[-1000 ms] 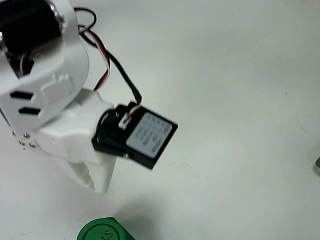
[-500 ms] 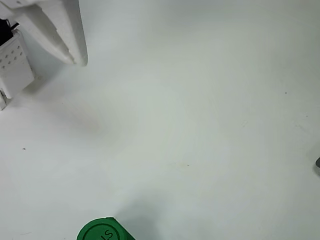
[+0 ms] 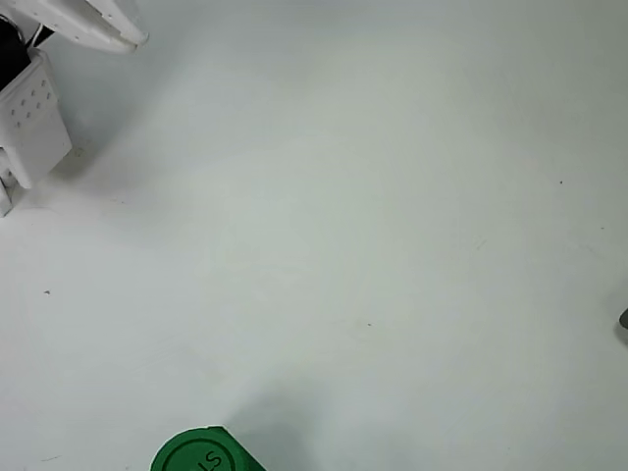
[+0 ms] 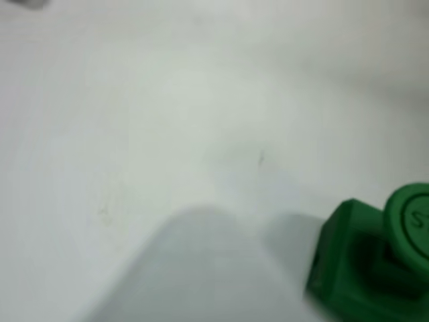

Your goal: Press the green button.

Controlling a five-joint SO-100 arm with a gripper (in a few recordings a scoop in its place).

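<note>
Since the earlier pictures the arm has pulled far away from the green button (image 3: 201, 455): a second ago its white body and a black motor with a white label hung just above the button, and now the gripper (image 3: 108, 29) tip shows in the top left corner of the overhead view, a little higher than half a second ago. Whether the gripper is open or closed I cannot tell, though two white finger ends are seen there, close together. It holds nothing that can be seen and touches nothing.

Just below the tip, still far from the button, is a white perforated part of the arm itself (image 3: 392, 245).

The button is at the bottom edge of the overhead view, well apart from the gripper. Its round top carries the raised letters "ST". In the wrist view the button (image 4: 412, 218) sits on its green base (image 4: 342, 258) at the lower right, blurred, with a grey blurred shape just left of it.
</note>
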